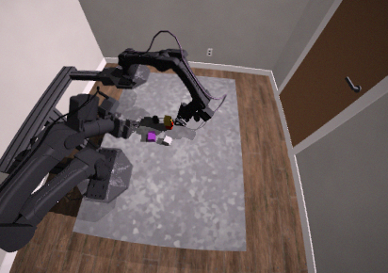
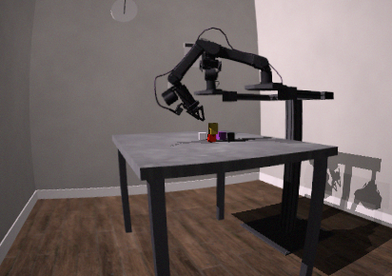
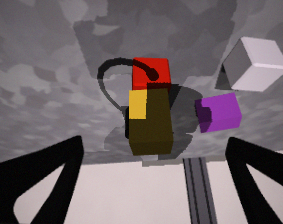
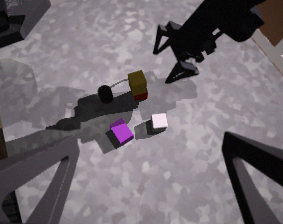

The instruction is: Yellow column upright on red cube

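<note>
The yellow column [image 1: 168,120] stands upright on the red cube [image 1: 170,126] near the middle of the table. It also shows in the exterior view [image 2: 213,128], standing on the red cube [image 2: 211,137]. In the left wrist view the column [image 3: 150,122] rests on the red cube [image 3: 152,72], free of the fingers. My left gripper [image 2: 199,115] is open and empty, a little above and beside the stack; it also shows in the right wrist view [image 4: 183,65]. My right gripper [image 4: 148,141] is open and empty, well back from the column [image 4: 136,80].
A purple cube [image 4: 122,132] and a white cube [image 4: 159,121] lie close beside the stack. A small black ball [image 4: 105,93] sits on its other side. The right arm's body [image 1: 71,141] is raised high above the table.
</note>
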Robot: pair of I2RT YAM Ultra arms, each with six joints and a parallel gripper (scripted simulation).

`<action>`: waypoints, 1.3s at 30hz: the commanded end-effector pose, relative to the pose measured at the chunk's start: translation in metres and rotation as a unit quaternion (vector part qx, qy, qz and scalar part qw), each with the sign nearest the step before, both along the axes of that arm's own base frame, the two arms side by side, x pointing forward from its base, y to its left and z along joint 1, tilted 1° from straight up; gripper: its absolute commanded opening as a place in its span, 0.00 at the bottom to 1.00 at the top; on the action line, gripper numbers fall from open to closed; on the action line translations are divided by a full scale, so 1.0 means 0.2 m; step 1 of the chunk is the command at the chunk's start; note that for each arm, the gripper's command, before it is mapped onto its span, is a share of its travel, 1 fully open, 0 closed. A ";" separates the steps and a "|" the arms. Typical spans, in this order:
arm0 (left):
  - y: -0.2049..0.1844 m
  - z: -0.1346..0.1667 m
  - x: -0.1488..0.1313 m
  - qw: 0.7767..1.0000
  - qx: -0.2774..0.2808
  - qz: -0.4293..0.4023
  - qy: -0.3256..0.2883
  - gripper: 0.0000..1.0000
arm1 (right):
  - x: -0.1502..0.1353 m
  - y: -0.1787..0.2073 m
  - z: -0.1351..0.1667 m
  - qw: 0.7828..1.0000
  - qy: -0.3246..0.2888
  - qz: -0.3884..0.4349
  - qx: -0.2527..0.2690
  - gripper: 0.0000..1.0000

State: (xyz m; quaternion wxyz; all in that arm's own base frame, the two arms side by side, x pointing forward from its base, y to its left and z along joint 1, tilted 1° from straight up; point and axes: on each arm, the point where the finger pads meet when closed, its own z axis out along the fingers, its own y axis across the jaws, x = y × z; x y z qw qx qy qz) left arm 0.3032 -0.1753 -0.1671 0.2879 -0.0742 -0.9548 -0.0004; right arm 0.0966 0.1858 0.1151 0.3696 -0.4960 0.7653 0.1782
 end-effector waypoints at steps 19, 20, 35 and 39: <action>-0.13 0.16 0.07 0.931 -0.126 -0.103 -0.327 1.00 | 0.00 0.02 0.07 1.000 -0.008 0.001 0.020 1.00; -0.13 0.16 0.05 0.925 -0.131 -0.108 -0.339 1.00 | 0.00 0.02 0.07 1.000 -0.008 0.001 0.020 1.00; 0.01 0.15 -0.31 0.855 -0.172 -0.174 -0.457 1.00 | 0.00 0.02 0.07 1.000 -0.008 0.001 0.020 1.00; 0.02 0.16 -0.35 0.841 -0.179 -0.184 -0.476 1.00 | 0.00 0.02 0.07 1.000 -0.008 0.001 0.020 1.00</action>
